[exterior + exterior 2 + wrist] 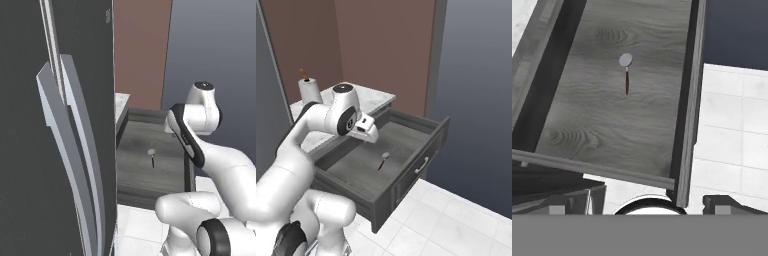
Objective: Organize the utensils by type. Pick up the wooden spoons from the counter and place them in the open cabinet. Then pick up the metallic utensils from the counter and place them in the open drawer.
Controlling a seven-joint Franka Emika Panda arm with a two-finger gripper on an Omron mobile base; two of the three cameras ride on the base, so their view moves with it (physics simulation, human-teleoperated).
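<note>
- Tall dark door (30,150) with long curved grey handles stands at the left.
- White marble-look desk (373,97) carries a white paper-towel roll (309,90).
- Wide dark grey wood-grain drawer (406,187) stands pulled out.
- Round-headed silver utensil with dark reddish handle (626,72) lies on the drawer floor.
- Pincer (647,202) hangs above the drawer, fingers (722,204) spread wide, empty.

Setting: domestic kitchen, rendered. Evidence: white marble-look counter (368,97) at far left; paper-towel roll (309,89) standing on it; pulled-out dark grey wood-grain drawer (401,186) holding one small silver-headed utensil (383,160); tall dark door (30,150) with long grey handles; white tiled floor (456,225); reddish-brown wall (386,45).
</note>
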